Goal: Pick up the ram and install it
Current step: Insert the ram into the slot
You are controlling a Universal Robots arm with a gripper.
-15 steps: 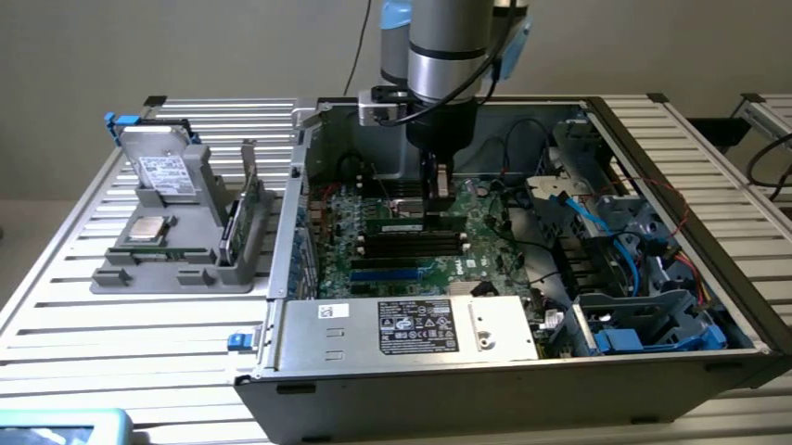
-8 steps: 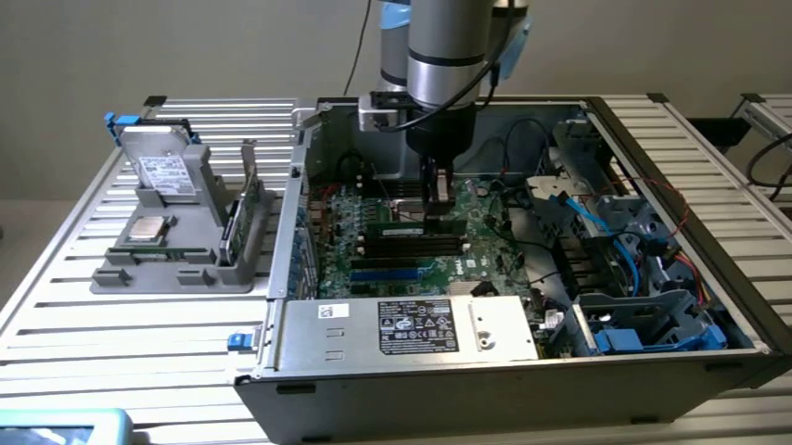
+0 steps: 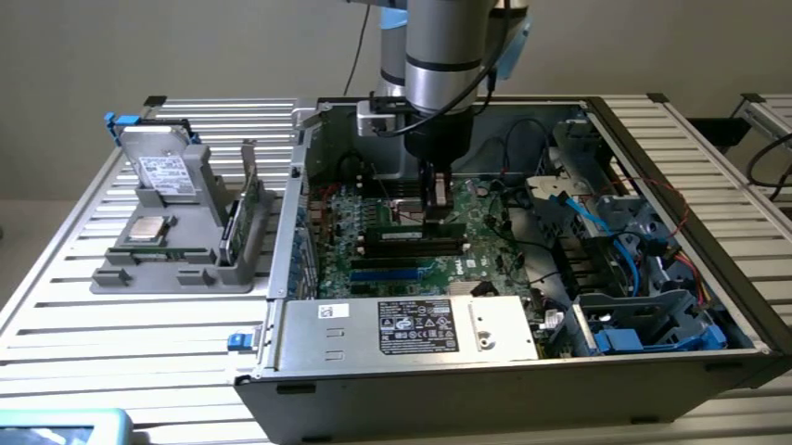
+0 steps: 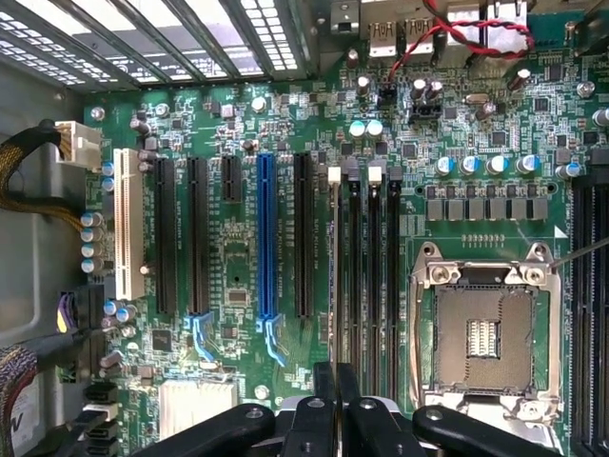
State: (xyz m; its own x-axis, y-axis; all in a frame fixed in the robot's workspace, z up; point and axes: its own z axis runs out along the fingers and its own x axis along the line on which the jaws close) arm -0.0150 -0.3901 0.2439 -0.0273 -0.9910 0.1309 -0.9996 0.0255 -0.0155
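From my station, closest to the wrist camera are the two fingers [image 4: 324, 400], clenched together with almost no gap between them. In the exterior view they come down from the one arm [image 3: 440, 56] into the open computer case [image 3: 495, 389] and pinch the top edge of the ram [image 3: 406, 227]. The ram stands on edge along a slot in the middle of the board [image 4: 228, 248]. I cannot tell whether it is fully seated.

Below the fingers I count four long black memory slots [image 4: 376, 276] side by side, and the fingers line up with the one farthest from the processor socket [image 4: 483, 333]. That single socket is open, with its pins bare. Beyond the memory slots sit one blue slot [image 4: 266, 238], one white slot [image 4: 128, 228], three long black slots and one short black one.

In the exterior view, one silver power supply [image 3: 409, 324] with a label sits at the near end of the case, just in front of the board.

On the slatted table [image 3: 74, 306], on the exterior view's left and just beside the case, is one grey holder [image 3: 161, 269]. It carries one hard drive [image 3: 161, 171] and one square silver chip [image 3: 151, 229]. Green boards also stand on edge along the holder's case side, but I cannot count them with certainty.
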